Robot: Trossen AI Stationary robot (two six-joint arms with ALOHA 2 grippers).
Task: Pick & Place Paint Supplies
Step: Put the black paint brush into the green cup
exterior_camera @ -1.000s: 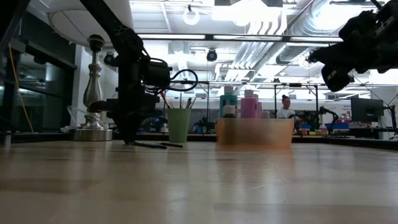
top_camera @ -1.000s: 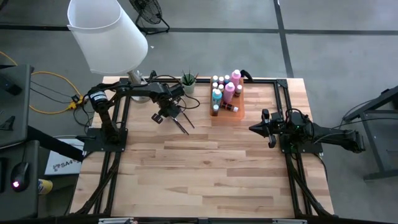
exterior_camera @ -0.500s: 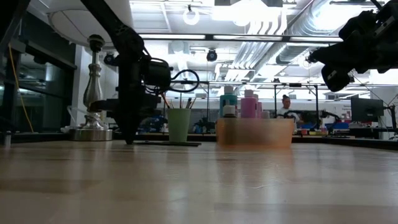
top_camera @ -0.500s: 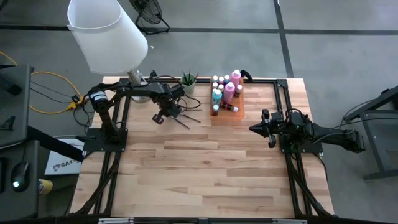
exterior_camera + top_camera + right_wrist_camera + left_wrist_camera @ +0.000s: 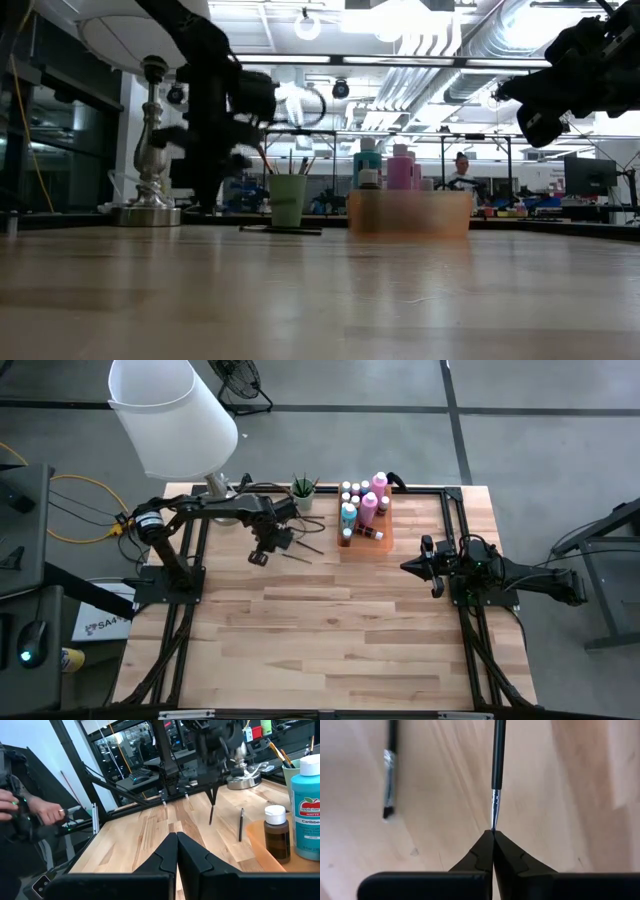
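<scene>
My left gripper (image 5: pixel 493 832) hangs a little above the table, left of the tray, pointing down and shut on the tip of a thin dark-handled paintbrush (image 5: pixel 498 760). The same brush shows below the fingers in the right wrist view (image 5: pixel 211 815). A second paintbrush (image 5: pixel 390 775) lies flat on the wood beside it (image 5: pixel 311 548). Several pale-capped paint bottles (image 5: pixel 362 505) in pink, teal and brown stand in an orange tray (image 5: pixel 380 540). My right gripper (image 5: pixel 176 836) waits shut at the right side, level and well above the table. My left gripper pinches the paintbrush's bristle tip (image 5: pixel 494 819) between the free ends of its two fingers, coming from above and pointing down. The silver ferrule and the dark handle run away from the fingertips. I cannot tell whether the handle end rests on the table.
A green cup (image 5: pixel 303 500) with brushes stands at the far edge, left of the tray. A white lampshade (image 5: pixel 170 415) on a silver base (image 5: pixel 148 213) fills the far left corner. A person (image 5: pixel 20 805) stands beyond the table. Bare wood lies toward the near edge.
My left gripper has risen off the table and rolled about its own axis. The brush at its fingers has swung about its bristle end, from slanting toward the near edge to lying almost along the table's left-right line. The second brush has swung closer to that line too.
</scene>
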